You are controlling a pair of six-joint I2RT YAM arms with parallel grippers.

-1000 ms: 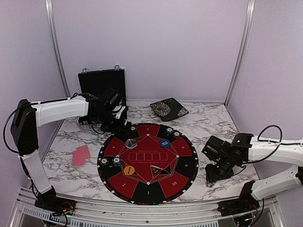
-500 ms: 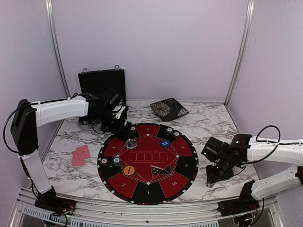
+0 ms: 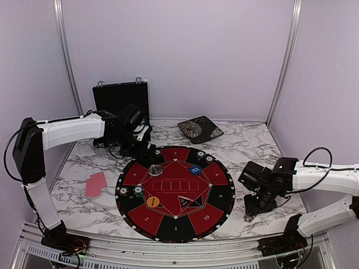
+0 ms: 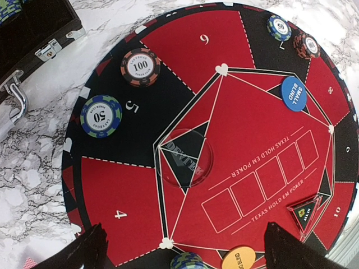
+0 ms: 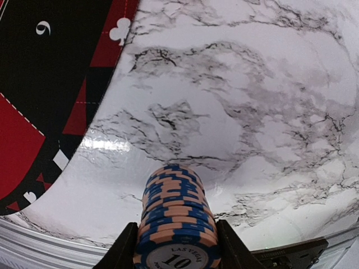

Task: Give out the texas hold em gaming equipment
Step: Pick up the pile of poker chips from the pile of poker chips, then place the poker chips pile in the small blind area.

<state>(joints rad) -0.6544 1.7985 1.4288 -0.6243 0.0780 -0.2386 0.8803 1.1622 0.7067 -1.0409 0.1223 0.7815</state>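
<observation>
A stack of blue-and-orange poker chips (image 5: 175, 207) stands on the marble to the right of the mat. My right gripper (image 5: 178, 249) is shut on it, a finger against each side. In the top view that gripper (image 3: 252, 206) hangs low by the mat's right rim. My left gripper (image 4: 188, 249) is open and holds nothing, over the far-left part of the mat (image 4: 129, 196). Below it lie a clear disc (image 4: 184, 158), a blue disc (image 4: 294, 93), an orange disc (image 4: 238, 259) and single chips (image 4: 140, 66) (image 4: 101, 116). Red-backed cards (image 3: 96, 184) lie left of the mat.
The round red-and-black mat (image 3: 147, 218) fills the table's middle. A black hinged case (image 3: 120, 98) stands open at the back left, close behind the left gripper. A dark patterned square (image 3: 199, 129) lies at the back centre. Metal rails run along the near edge.
The right gripper's jaws have narrowed onto the chip stack. The left arm has not moved.
</observation>
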